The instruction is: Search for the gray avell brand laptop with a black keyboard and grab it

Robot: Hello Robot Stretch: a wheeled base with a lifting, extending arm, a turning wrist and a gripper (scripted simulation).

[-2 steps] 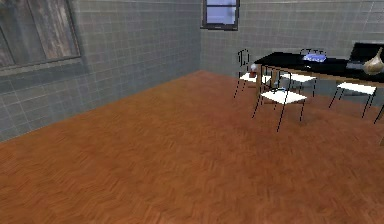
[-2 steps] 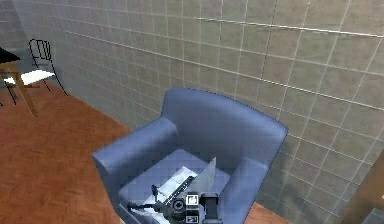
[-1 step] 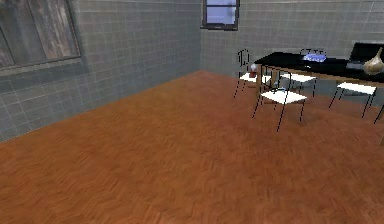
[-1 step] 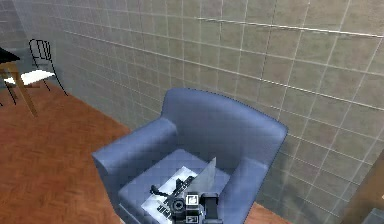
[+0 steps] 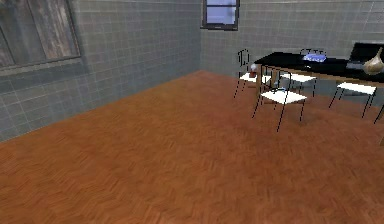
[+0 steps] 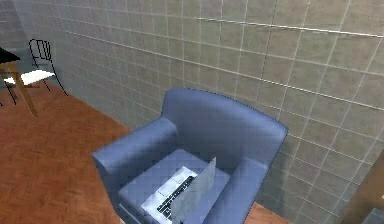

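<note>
A gray laptop (image 6: 185,192) with a black keyboard lies on the seat of a blue armchair (image 6: 215,128) in the arm side view, low and just left of the middle. Its lid stands up at the right of the keyboard. The armchair stands against a tiled wall.
In the forward view a black table (image 5: 312,62) stands at the far right with several white-seated wire chairs (image 5: 281,96) around it, a vase (image 5: 375,65) and small items on top. Wide wooden floor lies before it. Another chair (image 6: 38,68) shows at the arm side view's left.
</note>
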